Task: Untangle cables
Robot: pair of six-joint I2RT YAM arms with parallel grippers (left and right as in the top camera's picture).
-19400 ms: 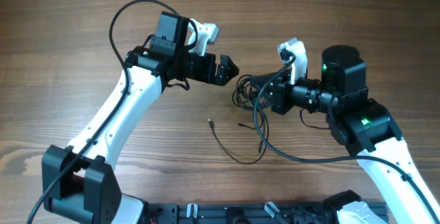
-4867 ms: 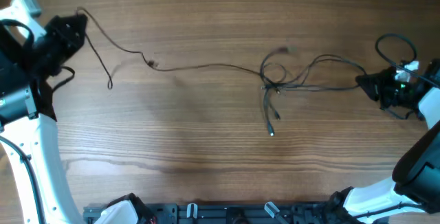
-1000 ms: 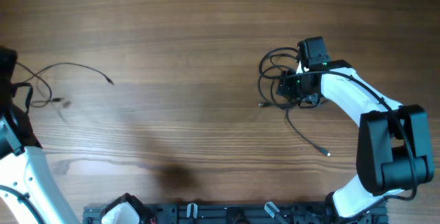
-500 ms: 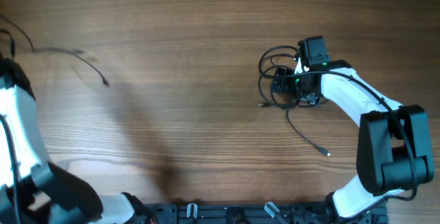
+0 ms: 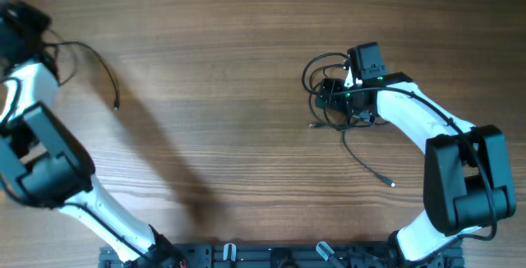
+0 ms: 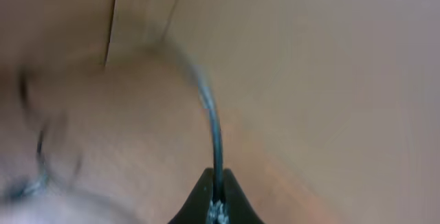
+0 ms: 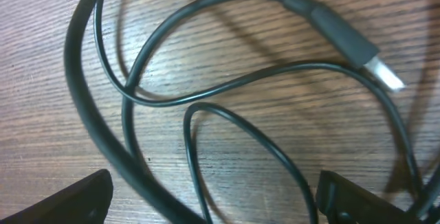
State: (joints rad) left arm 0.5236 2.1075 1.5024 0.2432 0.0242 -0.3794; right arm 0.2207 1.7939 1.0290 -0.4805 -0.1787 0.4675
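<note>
The cables (image 5: 320,95) are seen bunched in loose loops on the table (image 5: 214,136), toward 2 o'clock from its middle in the overhead view. One tail is trailed from the bunch toward 5 o'clock and ends in a small plug (image 5: 391,183). Over the bunch the right tool (image 5: 333,102) is held wide, with nothing gripped; loops and a silver-tipped connector (image 7: 357,49) lie on the wood ahead of its tips. A separate strand (image 5: 109,79) is pinched in the narrow left tool (image 6: 215,200) at the 10 o'clock corner, well apart from the bunch.
</note>
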